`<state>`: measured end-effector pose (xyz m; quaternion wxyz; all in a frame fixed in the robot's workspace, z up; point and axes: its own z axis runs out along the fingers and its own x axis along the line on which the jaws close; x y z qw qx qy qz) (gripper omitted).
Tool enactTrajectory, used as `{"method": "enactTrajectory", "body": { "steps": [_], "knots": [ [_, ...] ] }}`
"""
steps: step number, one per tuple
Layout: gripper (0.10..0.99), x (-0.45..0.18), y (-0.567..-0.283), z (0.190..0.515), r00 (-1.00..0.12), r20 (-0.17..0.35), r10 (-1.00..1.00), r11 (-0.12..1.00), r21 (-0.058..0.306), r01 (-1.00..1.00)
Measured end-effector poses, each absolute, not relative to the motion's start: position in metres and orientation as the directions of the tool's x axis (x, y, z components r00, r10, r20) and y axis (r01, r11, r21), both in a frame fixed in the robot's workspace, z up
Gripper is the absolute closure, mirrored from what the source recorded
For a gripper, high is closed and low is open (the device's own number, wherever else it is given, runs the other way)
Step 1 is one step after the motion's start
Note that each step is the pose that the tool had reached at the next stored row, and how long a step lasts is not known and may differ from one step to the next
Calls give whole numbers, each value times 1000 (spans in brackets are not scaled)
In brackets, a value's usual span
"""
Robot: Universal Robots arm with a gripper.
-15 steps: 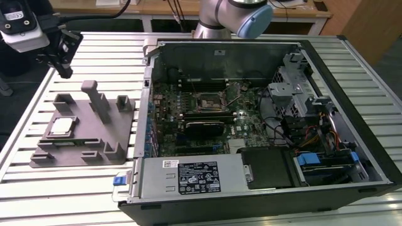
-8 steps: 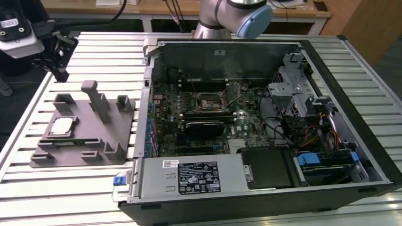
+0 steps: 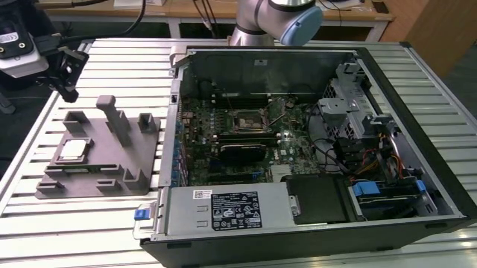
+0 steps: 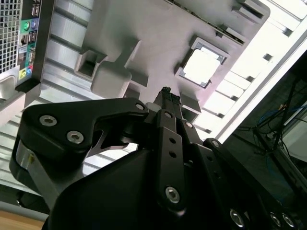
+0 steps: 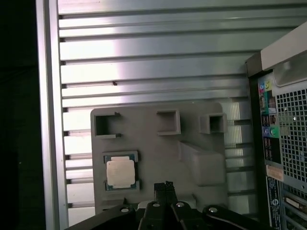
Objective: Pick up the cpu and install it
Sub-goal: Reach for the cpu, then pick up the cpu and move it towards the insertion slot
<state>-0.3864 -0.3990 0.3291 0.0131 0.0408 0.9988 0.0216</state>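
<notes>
The cpu [image 3: 73, 149] lies flat in a recess of the grey fixture tray [image 3: 104, 167], at the exterior view's left, beside the open computer case. Its silver top shows in both wrist views [image 4: 204, 65] [image 5: 120, 172]. My gripper [image 3: 68, 95] hangs above the tray, well clear of the cpu. In both wrist views its black fingertips [image 4: 166, 92] [image 5: 165, 185] sit pressed together with nothing between them, pointing over the tray [image 5: 158, 153] a short way beside the cpu. The black socket [image 3: 246, 119] sits in the middle of the motherboard.
The open computer case [image 3: 439, 184] takes up the middle and the exterior view's right, with drive bays [image 3: 350, 106] and a power supply [image 3: 223, 209] inside. Upright posts [image 3: 115, 117] rise from the tray. Ribbed aluminium table [image 3: 75, 229] surrounds them. The case's rear ports [image 5: 271, 129] lie near the tray.
</notes>
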Motion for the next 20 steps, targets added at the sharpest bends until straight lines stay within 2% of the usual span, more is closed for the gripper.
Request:
{"method": "enactTrajectory", "body": {
  "steps": [20],
  "knots": [
    [980,-395,-400,314,-996,-25,82,996,45,81]
  ]
}}
